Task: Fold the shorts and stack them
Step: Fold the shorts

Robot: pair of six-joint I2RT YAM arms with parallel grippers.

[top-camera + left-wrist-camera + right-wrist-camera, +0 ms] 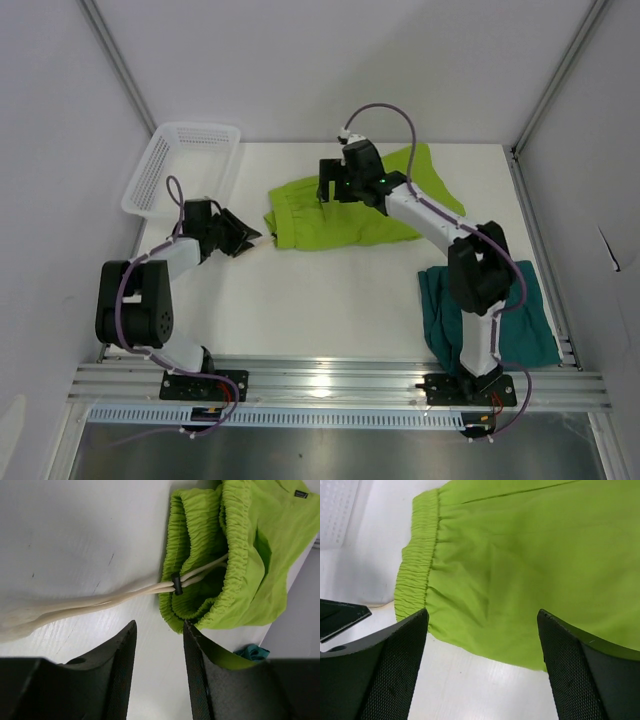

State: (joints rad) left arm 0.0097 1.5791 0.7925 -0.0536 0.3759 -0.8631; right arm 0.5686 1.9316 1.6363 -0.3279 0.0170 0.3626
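Note:
The lime shorts [345,212] lie flat at the back middle of the table, waistband to the left. A pale drawstring [100,602] with a black toggle runs out of that waistband [200,555] across the table. My left gripper [238,236] sits low just left of the waistband, and its jaws [160,626] stand partly apart over bare table with nothing between them. My right gripper [330,190] hovers over the lime shorts [520,555], wide open [481,614] and empty. The dark teal shorts [520,310] lie folded at the near right, partly hidden by the right arm.
A white mesh basket [180,165] stands at the back left corner, close behind the left gripper. The right arm's base [470,385] stands against the teal shorts. Metal frame posts run up both back corners. The table's near edge is an aluminium rail [330,385].

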